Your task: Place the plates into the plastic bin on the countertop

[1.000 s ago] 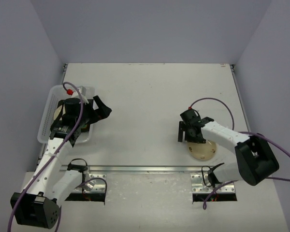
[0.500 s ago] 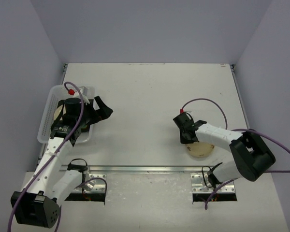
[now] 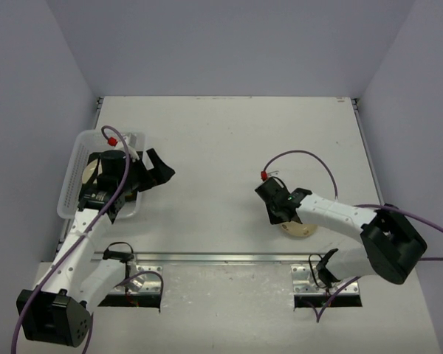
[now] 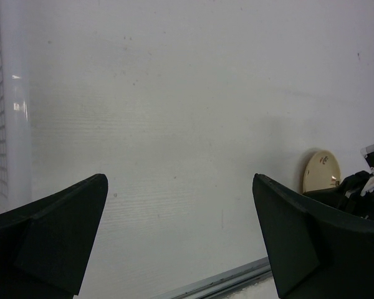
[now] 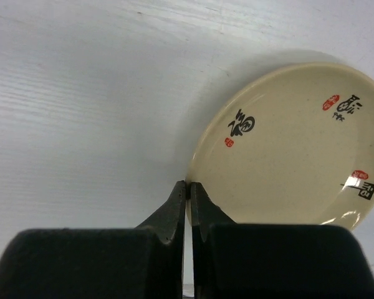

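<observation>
1 cream plate (image 5: 287, 149) — round, tilted up, rim pinched by right gripper (image 5: 188, 185), 1 bin (image 3: 69, 184), left gripper (image 4: 179, 180) spread

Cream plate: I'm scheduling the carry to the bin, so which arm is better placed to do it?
Right. The right arm's jaws are shut on the cream plate's rim; the left arm's jaws stand open and empty beside the plastic bin, across the countertop.

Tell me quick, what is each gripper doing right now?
Left gripper: open, holding nothing.
Right gripper: closed on the rim of the cream round ceramic plate.
</observation>
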{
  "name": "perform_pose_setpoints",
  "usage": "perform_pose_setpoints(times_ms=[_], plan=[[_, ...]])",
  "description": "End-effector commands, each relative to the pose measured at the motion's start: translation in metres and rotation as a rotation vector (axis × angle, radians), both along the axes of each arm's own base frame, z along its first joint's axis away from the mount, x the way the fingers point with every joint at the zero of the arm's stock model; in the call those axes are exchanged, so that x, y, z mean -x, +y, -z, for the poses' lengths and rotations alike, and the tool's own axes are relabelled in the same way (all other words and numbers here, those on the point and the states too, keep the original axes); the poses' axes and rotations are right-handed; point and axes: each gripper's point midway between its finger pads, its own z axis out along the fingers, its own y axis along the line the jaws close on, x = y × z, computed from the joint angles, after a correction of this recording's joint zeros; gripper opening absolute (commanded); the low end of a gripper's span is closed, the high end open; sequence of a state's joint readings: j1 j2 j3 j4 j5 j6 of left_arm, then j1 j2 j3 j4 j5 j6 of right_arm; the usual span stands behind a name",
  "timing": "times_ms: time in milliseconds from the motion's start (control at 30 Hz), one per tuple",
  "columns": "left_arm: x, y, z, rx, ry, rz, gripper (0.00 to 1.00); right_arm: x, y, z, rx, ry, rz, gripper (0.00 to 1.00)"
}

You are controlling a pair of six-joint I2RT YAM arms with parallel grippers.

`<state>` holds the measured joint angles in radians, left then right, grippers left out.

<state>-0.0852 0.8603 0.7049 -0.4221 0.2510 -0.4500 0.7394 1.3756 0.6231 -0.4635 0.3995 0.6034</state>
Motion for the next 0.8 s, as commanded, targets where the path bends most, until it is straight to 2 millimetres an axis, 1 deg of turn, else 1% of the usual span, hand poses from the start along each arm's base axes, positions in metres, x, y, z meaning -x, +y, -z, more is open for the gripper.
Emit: perform_pose_setpoints(times_ms=[0, 33, 67, 100, 133, 167, 200, 300, 433, 633, 767], plan=[[-0.006, -0.006, -0.009, 0.016, -0.044, 0.023, 1.0, 0.003, 0.031, -0.016, -0.136, -0.002, -0.137, 0.0], [-0.006, -0.006, -0.009, 0.016, -0.043, 0.024, 1.0, 0.005, 0.032, -0.017, -0.146, 0.007, -0.154, 0.0], [-0.006, -0.006, -0.009, 0.016, -0.044, 0.026, 1.0, 0.007, 0.03, -0.017, -0.135, 0.017, -0.157, 0.03], [-0.005, -0.007, -0.009, 0.017, -0.044, 0.027, 1.0, 0.01, 0.025, -0.017, -0.11, 0.031, -0.154, 0.09], [-0.006, -0.007, -0.009, 0.017, -0.045, 0.028, 1.0, 0.014, 0.021, -0.016, -0.096, 0.048, -0.152, 0.1], [-0.005, -0.007, -0.009, 0.017, -0.044, 0.028, 1.0, 0.013, 0.017, -0.015, -0.073, 0.048, -0.132, 0.21], [-0.006, -0.007, -0.009, 0.018, -0.045, 0.028, 1.0, 0.013, 0.011, -0.014, -0.044, 0.044, -0.123, 0.28], [-0.006, -0.008, -0.009, 0.023, -0.043, 0.036, 1.0, 0.019, 0.009, -0.003, -0.023, 0.085, -0.138, 0.32], [-0.006, -0.01, -0.008, 0.022, -0.041, 0.048, 1.0, 0.025, 0.01, 0.006, -0.018, 0.115, -0.157, 0.42], [-0.006, -0.01, -0.006, 0.023, -0.033, 0.052, 1.0, 0.03, 0.021, 0.002, -0.02, 0.101, -0.186, 0.44], [-0.006, -0.011, -0.005, 0.024, -0.029, 0.057, 1.0, 0.026, 0.017, -0.002, 0.029, 0.069, -0.174, 0.44]])
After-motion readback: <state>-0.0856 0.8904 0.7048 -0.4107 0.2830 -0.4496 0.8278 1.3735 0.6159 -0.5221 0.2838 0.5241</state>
